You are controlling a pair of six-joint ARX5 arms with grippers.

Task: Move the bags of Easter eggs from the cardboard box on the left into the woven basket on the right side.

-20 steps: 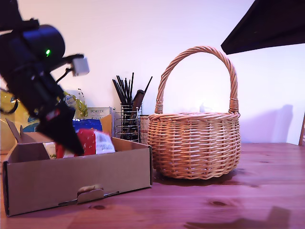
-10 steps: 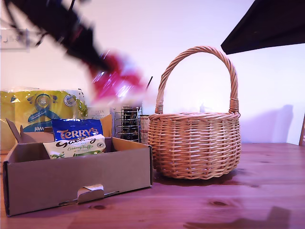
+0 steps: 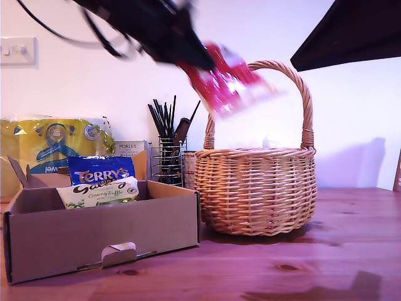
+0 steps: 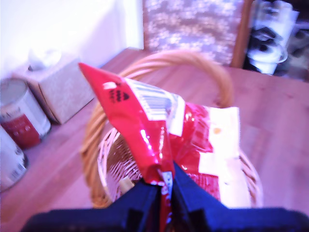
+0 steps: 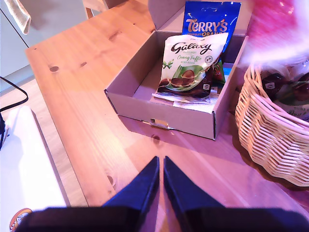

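My first claw (image 4: 161,193) pinches the red-and-white bag (image 3: 229,81) by 1 edge above the woven basket (image 3: 255,188) so it can drop inside, while my second claw (image 5: 161,179), pressed together and empty, waits over the bench (image 5: 87,92) near the cardboard box (image 5: 164,113).

We saw bright light with a pink cast in all views. In the exterior view the arm (image 3: 150,25) and the red-and-white bag (image 3: 229,84) were blurred by motion. The woven basket (image 3: 257,188) threw a soft shadow on the table (image 3: 301,263). The first wrist view's background was out of focus.
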